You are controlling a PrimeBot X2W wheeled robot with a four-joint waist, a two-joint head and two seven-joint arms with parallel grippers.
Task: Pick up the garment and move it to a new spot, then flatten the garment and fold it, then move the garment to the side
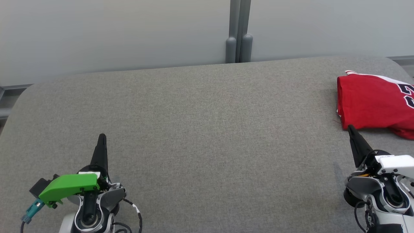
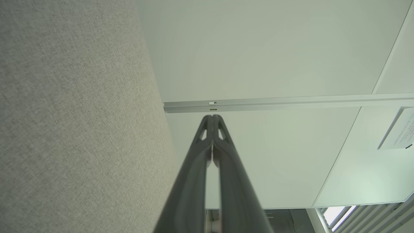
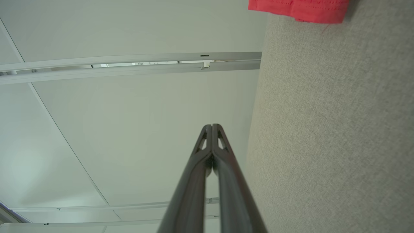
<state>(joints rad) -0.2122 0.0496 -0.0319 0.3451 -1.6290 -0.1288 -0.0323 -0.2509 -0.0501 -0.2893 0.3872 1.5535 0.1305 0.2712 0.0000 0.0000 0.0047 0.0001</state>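
Red garment (image 1: 372, 100) on grey cloth, and it sits far out on the right side of the table (image 1: 207, 129), folded flat. Its left edge is a clean fold running near to far. What shows of it stretches left to right and runs off the right edge of the head view, so the full length cannot be told. White trim (image 1: 372, 75) lines its far edge, and a dark number (image 1: 408, 94) is cut off at the right.

Over to the right gripper (image 1: 351, 127), low on the right: fingers pressed together, empty, pointing far and slightly left. In the head view its tip lines up with the garment's near left corner. The right wrist view settles it: the gripper (image 3: 212, 127) is apart from the red hem (image 3: 297, 8), which lies ahead and off to one side of the fingers.

Left gripper (image 1: 102, 137) now, low on the left, well apart from the garment with bare table between. It points straight to the far side, and the left wrist view shows it (image 2: 212, 118) closed tight on nothing.

Beyond the table stands a pale wall (image 1: 113, 32) with a grey post (image 1: 239, 32).
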